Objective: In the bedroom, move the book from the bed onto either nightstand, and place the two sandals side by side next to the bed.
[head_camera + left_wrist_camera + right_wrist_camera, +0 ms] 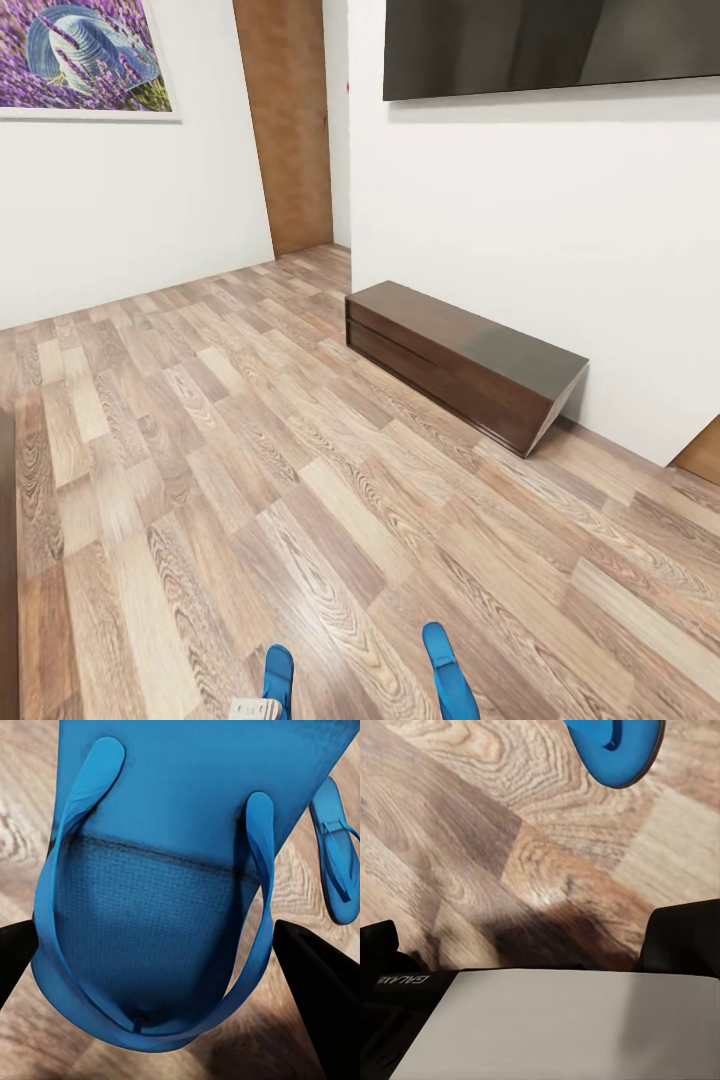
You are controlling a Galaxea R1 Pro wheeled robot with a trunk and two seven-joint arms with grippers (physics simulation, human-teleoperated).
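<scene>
Two bright blue sandals are at the near edge of the head view, one held up on the left (278,678) and one on the wood-plank floor on the right (447,672), roughly parallel and a wide gap apart. My left gripper (154,937) is closed, and its black fingers (315,997) hold the toe end of the left sandal (187,810). The other sandal (337,862) lies off to the side. My right gripper (532,930) is open above bare floor, with a sandal's tip (619,746) ahead of it. The book and nightstand are out of view.
A low dark brown cabinet (460,365) stands against the white wall under a wall-mounted screen (550,45). A wooden door (290,120) and a purple painting (85,55) are at the back. The pale flat surface (555,1027) by the right fingers is part of my own body. A dark strip (6,560) runs along the left edge.
</scene>
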